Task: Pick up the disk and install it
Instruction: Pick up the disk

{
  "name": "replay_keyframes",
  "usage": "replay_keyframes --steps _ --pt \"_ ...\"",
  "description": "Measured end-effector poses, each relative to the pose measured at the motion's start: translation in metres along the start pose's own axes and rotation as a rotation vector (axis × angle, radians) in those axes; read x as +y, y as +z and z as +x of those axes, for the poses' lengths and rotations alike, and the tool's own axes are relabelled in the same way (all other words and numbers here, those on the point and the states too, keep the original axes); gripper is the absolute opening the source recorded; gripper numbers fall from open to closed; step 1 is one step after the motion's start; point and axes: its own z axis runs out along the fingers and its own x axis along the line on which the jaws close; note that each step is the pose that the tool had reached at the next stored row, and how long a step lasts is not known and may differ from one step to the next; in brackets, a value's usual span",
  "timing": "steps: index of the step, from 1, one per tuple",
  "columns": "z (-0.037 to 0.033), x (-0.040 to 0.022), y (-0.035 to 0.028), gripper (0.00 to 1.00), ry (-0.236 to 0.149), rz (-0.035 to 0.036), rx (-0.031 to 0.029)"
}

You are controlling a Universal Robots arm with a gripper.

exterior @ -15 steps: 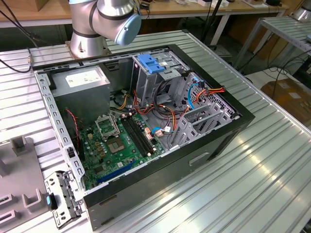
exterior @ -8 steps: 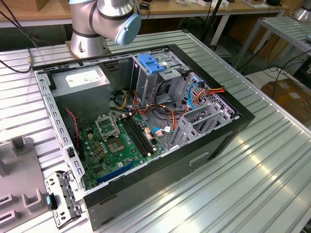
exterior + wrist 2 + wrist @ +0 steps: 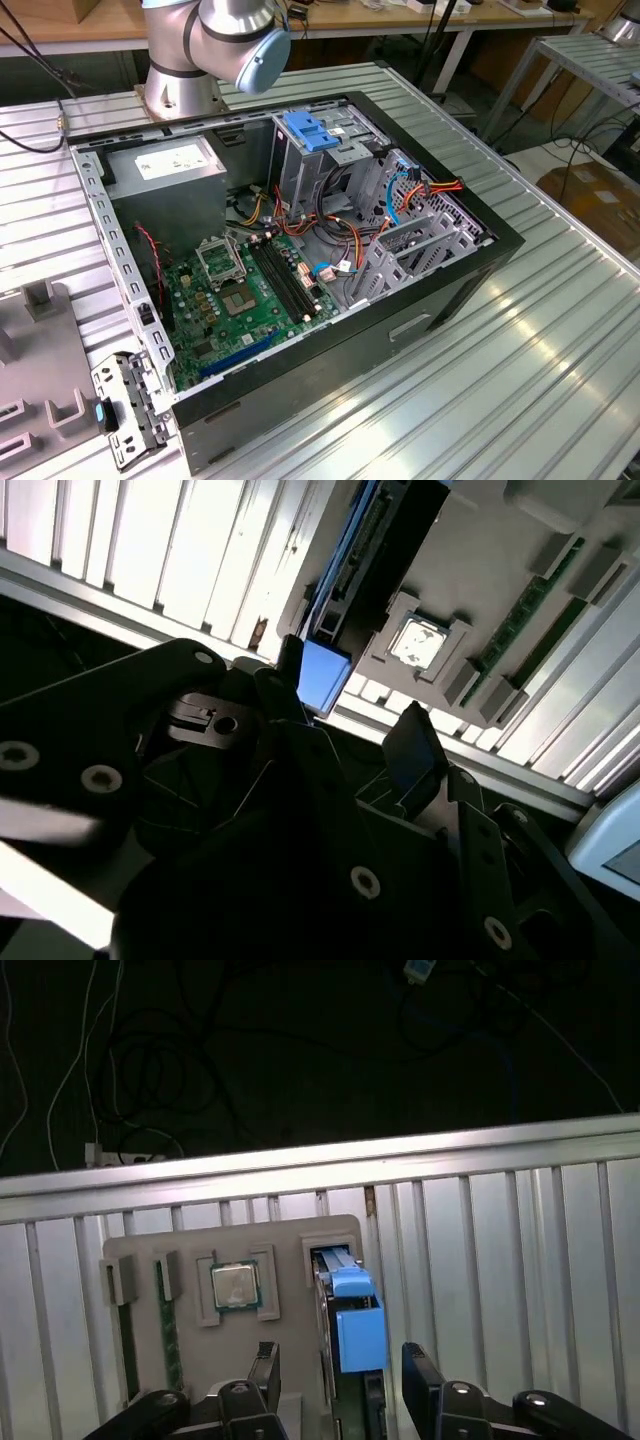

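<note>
Disk [image 3: 358, 1332]: I see it edge-on in the first wrist view, a smooth light blue plastic rail facing the camera.
Place: standing in a slot of the flat grey tray [image 3: 290, 1250] on the ribbed metal table [image 3: 500, 1260].
Axis: long side parallel to the table's grooves.
Tool [image 3: 342, 1380]: spread wide, black fingers [image 3: 264, 1368] flanking the disk, gripping nothing.

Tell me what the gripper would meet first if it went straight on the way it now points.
Most likely the disk. In the first wrist view its blue rail sits in line between the open fingers of the gripper, standing in a slot of the grey holder plate. How far off it is remains unclear.
</note>
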Motion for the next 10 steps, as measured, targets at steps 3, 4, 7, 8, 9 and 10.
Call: replay_keyframes --steps 3,4,7,8,9,10 --pt "0.0 0.0 0.0001 0.6 0.0 0.0006 -0.0001" --pt "0.0 0.0 0.0001 0.6 0.0 0.0006 -0.0001" --pt "0.0 0.0 0.0001 0.6 0.0 0.0008 -0.0001" --pt "0.0 0.0 0.0001 0.6 0.0 0.0008 -0.0002" --pt "0.0 0.0 0.0001 0.6 0.0 0.0009 -0.0002" --pt "0.0 0.0 0.0001 0.6 0.0 0.001 -0.0002"
